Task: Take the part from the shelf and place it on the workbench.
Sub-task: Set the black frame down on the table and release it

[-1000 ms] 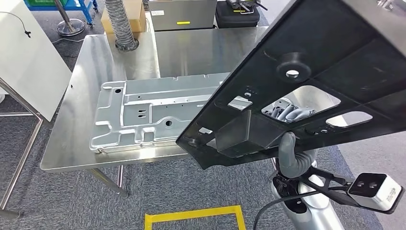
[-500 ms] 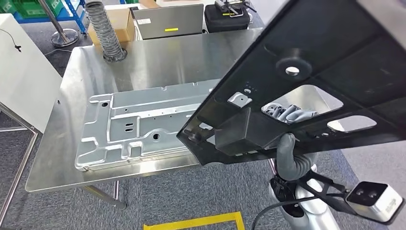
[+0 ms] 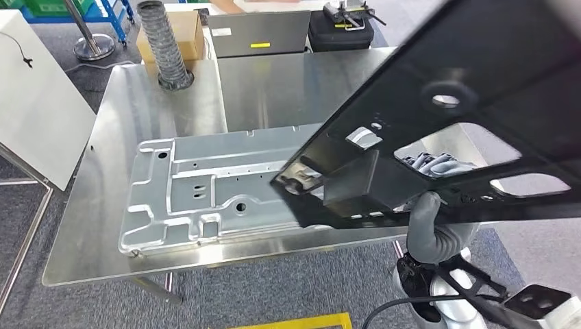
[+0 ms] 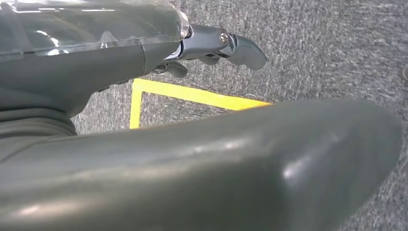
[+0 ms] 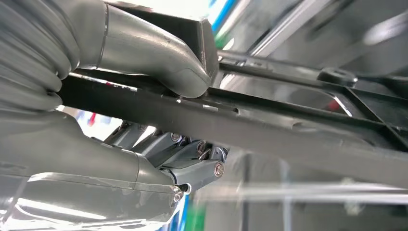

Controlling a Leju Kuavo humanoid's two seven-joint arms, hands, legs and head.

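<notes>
A large black plastic part with several cut-outs hangs tilted over the front right corner of the steel workbench. My right hand grips its near edge from below. The thumb presses one face, and the fingers show through a cut-out. In the right wrist view the thumb lies across the part's rim, with the darker fingers on the other side. My left hand hangs over grey carpet and holds nothing.
A stamped silver metal panel lies flat on the workbench's near half. A corrugated hose, a cardboard box, a grey case and a black bag stand behind. A white board leans at left. Yellow floor tape marks the carpet.
The camera has swung, so the whole scene shifted left, then back right. The black part stays in my right hand and now sits further right and a little higher in the picture.
</notes>
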